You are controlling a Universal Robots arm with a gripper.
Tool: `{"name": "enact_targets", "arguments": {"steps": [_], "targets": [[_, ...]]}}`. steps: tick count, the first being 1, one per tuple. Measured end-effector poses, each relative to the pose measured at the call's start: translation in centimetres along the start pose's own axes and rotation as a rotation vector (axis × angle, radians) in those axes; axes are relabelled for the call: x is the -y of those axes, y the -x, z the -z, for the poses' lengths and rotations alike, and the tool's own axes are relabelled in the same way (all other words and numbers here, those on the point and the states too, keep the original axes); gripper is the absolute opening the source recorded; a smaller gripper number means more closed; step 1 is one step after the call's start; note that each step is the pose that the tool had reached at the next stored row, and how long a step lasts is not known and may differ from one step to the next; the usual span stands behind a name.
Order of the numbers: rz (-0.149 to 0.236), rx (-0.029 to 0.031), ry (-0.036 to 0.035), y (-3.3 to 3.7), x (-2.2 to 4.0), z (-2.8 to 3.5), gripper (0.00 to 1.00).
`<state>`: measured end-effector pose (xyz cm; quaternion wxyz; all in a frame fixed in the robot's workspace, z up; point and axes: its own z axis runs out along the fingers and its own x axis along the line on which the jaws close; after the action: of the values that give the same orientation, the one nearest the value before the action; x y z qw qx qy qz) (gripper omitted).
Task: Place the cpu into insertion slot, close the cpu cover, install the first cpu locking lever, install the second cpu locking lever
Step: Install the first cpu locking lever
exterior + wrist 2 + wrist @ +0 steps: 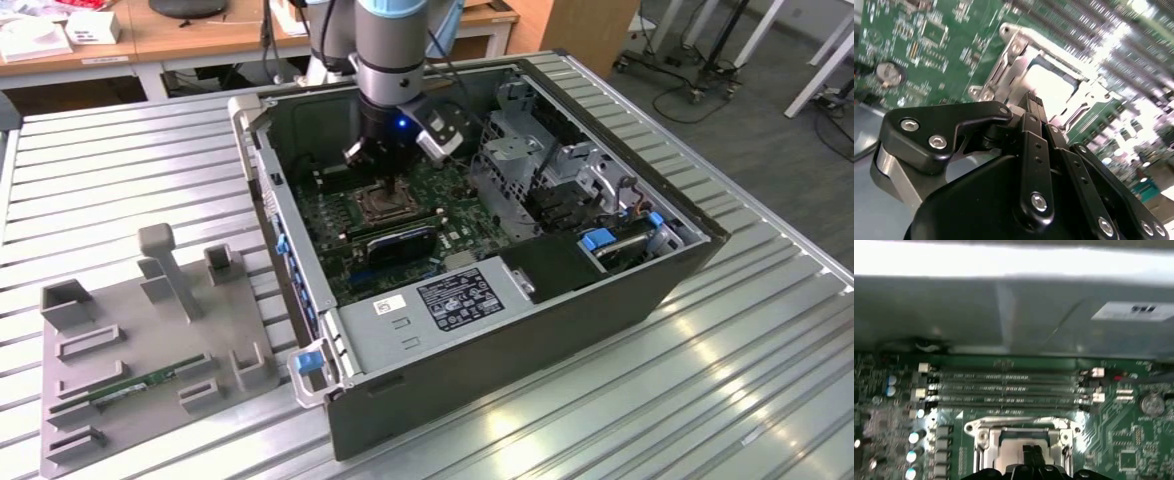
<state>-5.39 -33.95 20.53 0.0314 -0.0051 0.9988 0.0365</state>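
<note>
On the ribbed tabletop (120,180), a grey fixture (147,350) sits left of the open case (534,310). The end effector (395,183), fingers together, hangs over the socket holding the cpu (1016,452), thin, light, probably fragile; edges suit gripping.

A ribbed metal table (120,180) carries an open computer case (534,330) and a grey fixture tray (134,400).

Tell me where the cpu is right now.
The cpu lies in the socket on the green motherboard, framed by the cpu cover, just below the memory slots in the first wrist view, under the hand.
</note>
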Motion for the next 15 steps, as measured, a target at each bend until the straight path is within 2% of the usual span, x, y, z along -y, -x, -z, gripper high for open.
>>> {"name": "enact_targets", "arguments": {"steps": [1, 2, 6, 9, 15], "targets": [[0.001, -0.0004, -0.0135, 0.0, 0.0, 0.0, 0.11], [0.001, -0.0003, -0.0193, 0.0, 0.0, -0.01, 0.11], [0.001, -0.0005, -0.0205, -0.02, 0.0, 0.0, 0.11], [0.001, -0.0003, -0.0203, -0.38, -0.01, -0.02, 0.11], [0.001, -0.0006, -0.0219, -0.41, 0.01, 0.07, 0.11]]}}
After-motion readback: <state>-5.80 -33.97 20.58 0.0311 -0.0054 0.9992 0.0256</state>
